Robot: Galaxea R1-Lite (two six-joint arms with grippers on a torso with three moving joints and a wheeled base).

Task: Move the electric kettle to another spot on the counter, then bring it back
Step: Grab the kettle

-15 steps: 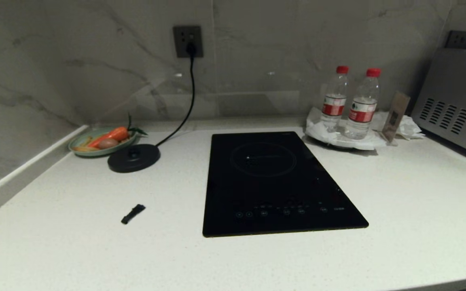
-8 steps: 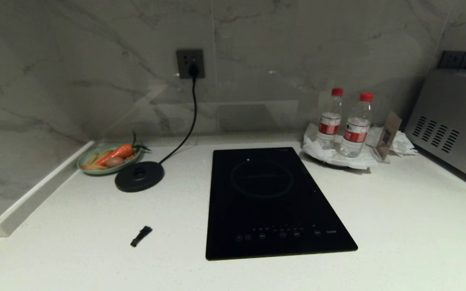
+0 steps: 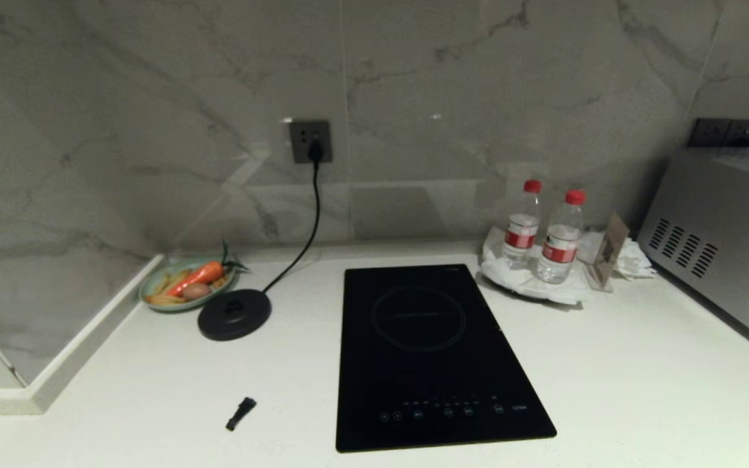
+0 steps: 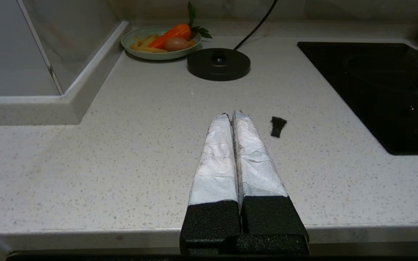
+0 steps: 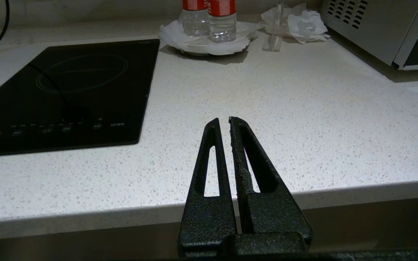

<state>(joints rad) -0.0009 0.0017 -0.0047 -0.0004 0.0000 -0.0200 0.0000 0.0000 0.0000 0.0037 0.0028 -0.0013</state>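
Here the tabletop (image 3: 641, 364) carries no kettle, only its black base disc (image 3: 235, 314). Two red-capped bottles (image 3: 560, 237) wear red-and-white labels, unreadable. A green dish (image 3: 187, 285) holds a carrot and an egg. The left pincer (image 4: 231, 116) and right pincer (image 5: 222, 121) are both pressed together, empty, at the front edge.

The left gripper (image 4: 230, 115) has two long tapered fingers (image 4: 216, 159) wrapped in crinkled silver tape — bare, rough black at their roots. The right gripper (image 5: 224, 122) is all grainy black — each finger (image 5: 212, 159) pierced by a long narrow slot.
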